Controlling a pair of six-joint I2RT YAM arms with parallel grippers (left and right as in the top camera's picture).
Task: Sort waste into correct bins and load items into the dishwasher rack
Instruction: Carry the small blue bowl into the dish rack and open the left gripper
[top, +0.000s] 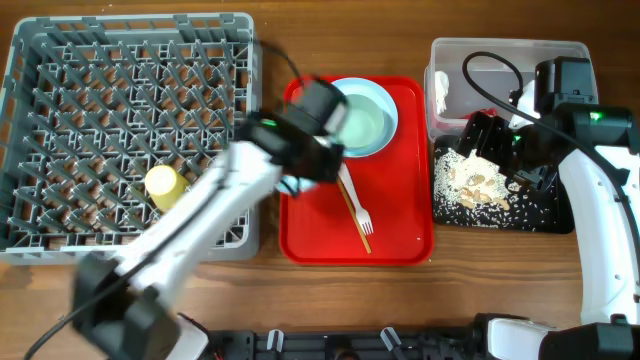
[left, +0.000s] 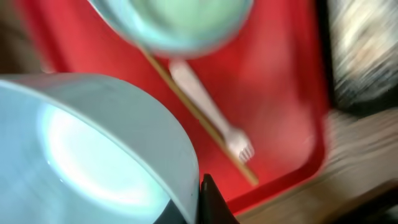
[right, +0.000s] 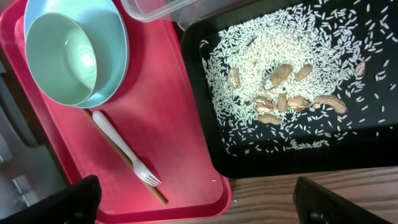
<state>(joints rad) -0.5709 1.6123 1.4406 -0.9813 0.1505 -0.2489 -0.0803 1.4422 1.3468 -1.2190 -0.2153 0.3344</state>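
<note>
We see one pale blue-green bowl caught at its rim by the left gripper, whose jaws are closed on it. It is held above the left edge of the red tray, on the side next to the dishwasher rack. The arm is blurred, and the bowl is clear of the tray. The second bowl sits inside the pale blue plate at the middle of the tray's far edge. Just in front of them, the white fork and the wooden chopstick lie side by side, touching and slanting toward the tray's near edge, with the fork's tines at the near end. The small yellow cup stands among the pegs in the rack's near right part. To the right of the red tray, the black tray holds scattered rice grains and beige scraps. Behind it stands the clear tub, with crumpled white paper at its left wall. The right gripper hangs over the black tray, jaws spread wide and holding nothing. Everything rests on the wooden counter.
</note>
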